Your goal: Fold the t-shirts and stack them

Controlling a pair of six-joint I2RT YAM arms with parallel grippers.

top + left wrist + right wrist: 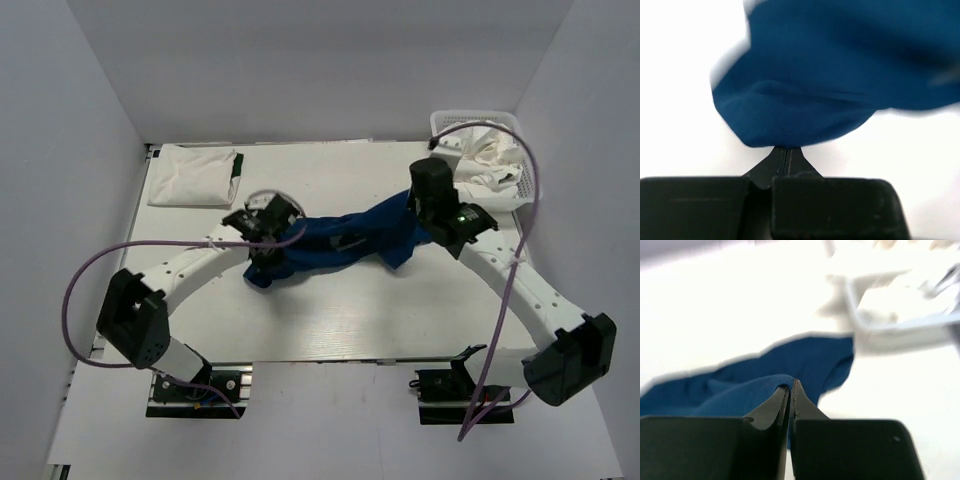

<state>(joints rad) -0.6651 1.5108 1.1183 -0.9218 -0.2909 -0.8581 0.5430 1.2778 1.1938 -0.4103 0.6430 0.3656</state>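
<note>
At mid-desk, I hold the blue shirt (340,240) bunched between my left gripper (785,151) and right gripper (791,386), each clamped on a pinch of its cloth; judgement: draw them apart evenly, tension level, and lay it flat before any fold.

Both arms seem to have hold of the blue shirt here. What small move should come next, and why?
Probably draw the left gripper and right gripper a little further apart. Each has its fingers shut on an edge of the blue t-shirt, which runs between them bunched and creased over the table. It likely needs spreading flat before any fold.
</note>
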